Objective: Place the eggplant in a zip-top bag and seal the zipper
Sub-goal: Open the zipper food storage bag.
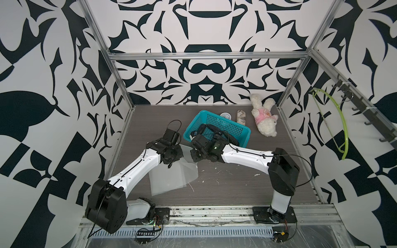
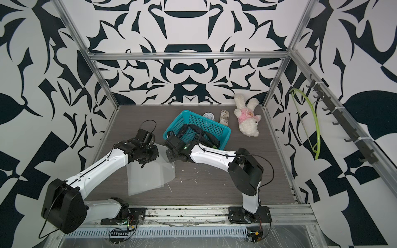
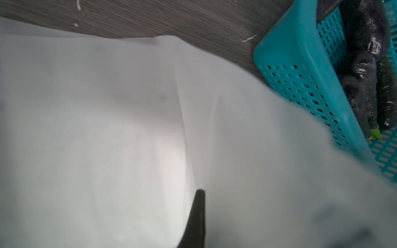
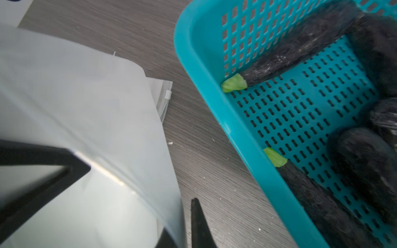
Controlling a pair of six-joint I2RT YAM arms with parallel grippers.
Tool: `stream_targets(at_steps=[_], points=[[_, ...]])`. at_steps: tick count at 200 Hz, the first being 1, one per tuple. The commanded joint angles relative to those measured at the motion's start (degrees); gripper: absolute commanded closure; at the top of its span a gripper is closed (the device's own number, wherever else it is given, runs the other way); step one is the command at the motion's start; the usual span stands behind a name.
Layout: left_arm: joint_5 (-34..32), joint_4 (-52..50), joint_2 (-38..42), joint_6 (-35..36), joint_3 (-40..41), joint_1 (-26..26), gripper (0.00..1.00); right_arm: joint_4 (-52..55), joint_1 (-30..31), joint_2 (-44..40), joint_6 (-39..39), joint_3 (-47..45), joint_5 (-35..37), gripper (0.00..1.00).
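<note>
One bag (image 1: 171,178), one basket (image 4: 221,122), at least three eggplants (image 4: 300,49)
Left tool (image 3: 200,193) pinches bag; right tool (image 4: 141,184) narrowly parted beside it; eggplants dark, green-stemmed.

A white plush toy (image 1: 265,120) lies by the back wall, near a patterned oblong (image 1: 241,117), a round dial (image 1: 226,116) and a teal basket (image 1: 199,112).
</note>
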State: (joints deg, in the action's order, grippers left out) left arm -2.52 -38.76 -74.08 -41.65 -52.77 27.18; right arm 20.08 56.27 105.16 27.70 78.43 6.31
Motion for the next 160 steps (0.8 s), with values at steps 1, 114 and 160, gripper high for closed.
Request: stream_targets(at_steps=[1, 114, 160], points=[[0.81, -3.60, -1.49, 3.20, -4.03, 0.62, 1.00, -1.08, -0.27, -1.00, -1.39, 0.98, -5.93, 0.86], [1.11, -18.34, -17.02, 12.20, -18.15, 4.46, 1.00, -7.55, -4.76, -5.48, -2.15, -6.94, -15.69, 0.55], [0.97, -18.83, -19.11, 13.00, -19.79, 4.68, 1.00, -12.76, -8.76, -12.53, -3.31, -13.01, -21.99, 0.44]])
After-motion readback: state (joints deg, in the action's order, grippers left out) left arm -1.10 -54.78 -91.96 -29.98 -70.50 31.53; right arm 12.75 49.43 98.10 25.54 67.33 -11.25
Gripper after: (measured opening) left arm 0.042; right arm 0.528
